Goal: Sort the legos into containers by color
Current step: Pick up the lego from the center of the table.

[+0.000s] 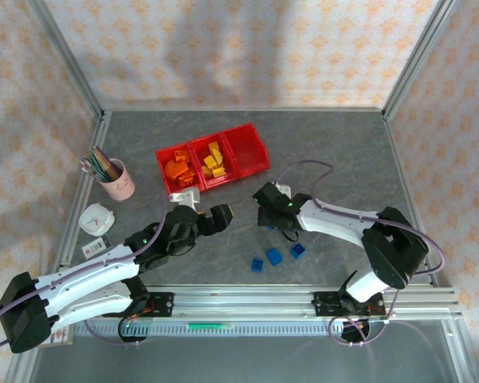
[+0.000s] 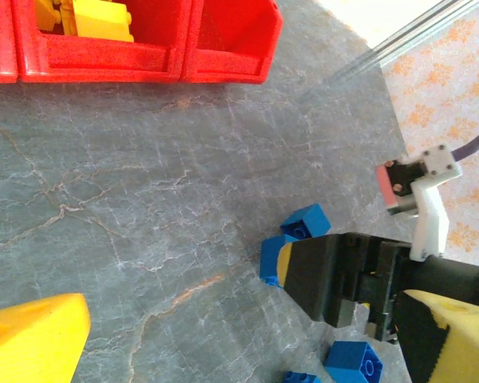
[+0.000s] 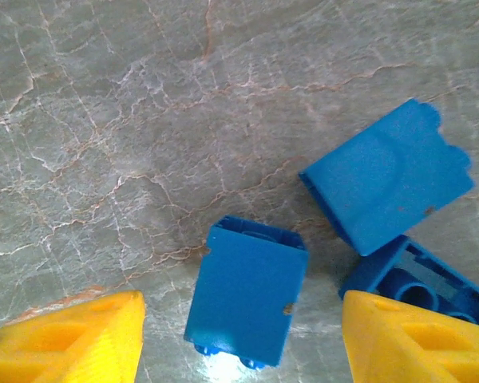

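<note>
— What takes up the most room?
— The grey table [image 1: 343, 159]. At its far middle stand the red containers [image 1: 251, 152] in a row, with orange legos [image 1: 178, 169] in the left bin and yellow legos [image 1: 214, 162] in the middle one.
— And the grippers?
— The left gripper [image 1: 215, 217] hangs near the bins, spread wide and grasping nothing. The right gripper [image 3: 243, 343] is low over the table, its fingers [image 3: 64, 339] released on either side of a blue lego [image 3: 246, 291] with a gap on each side.
— Any more blue?
— Two other blue bricks [image 3: 387, 179] lie just beside it, touching each other.
</note>
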